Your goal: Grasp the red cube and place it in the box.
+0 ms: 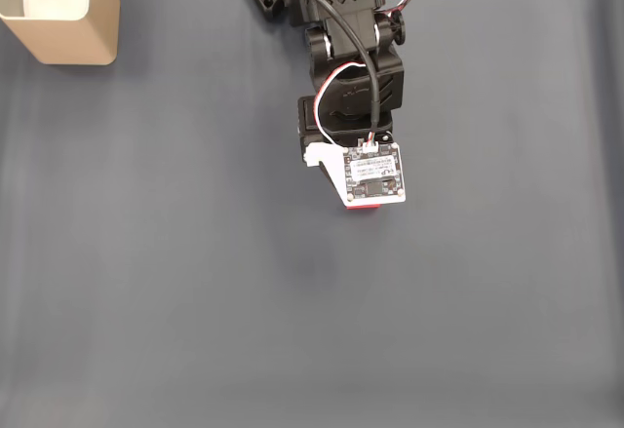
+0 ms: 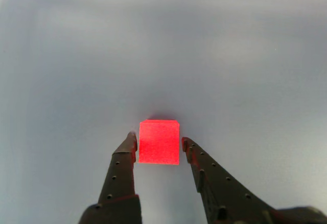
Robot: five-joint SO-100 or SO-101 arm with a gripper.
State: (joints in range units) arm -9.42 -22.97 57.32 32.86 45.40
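Fixed view, counter: a dark slate-blue matte counter [image 1: 146, 282] spreads across the scene, bare around the arm.
Arm: the black jointed robot arm [image 1: 341, 38] reaches down from the top edge, a white circuit board on its wrist hiding most of what lies beneath.
Box: the beige square container with rounded corners and pale grey inner wall [image 1: 83, 33] stands in the upper left corner of the fixed view, well apart from the arm.
Gripper: in the wrist view the black two-finger gripper [image 2: 159, 143] is open just wider than the cube, one tip beside each flank; the left tip looks to be touching or nearly so, the right shows a thin gap. It has no firm hold yet.
Cube: the small bright red matte cube [image 2: 159, 142] sits on the counter between the fingertips; a red sliver [image 1: 363, 210] peeks out below the board.
Handling: likely light and rigid, its matte faces offering fair friction; the two flat opposite sides now facing the fingers look the best place to pinch.
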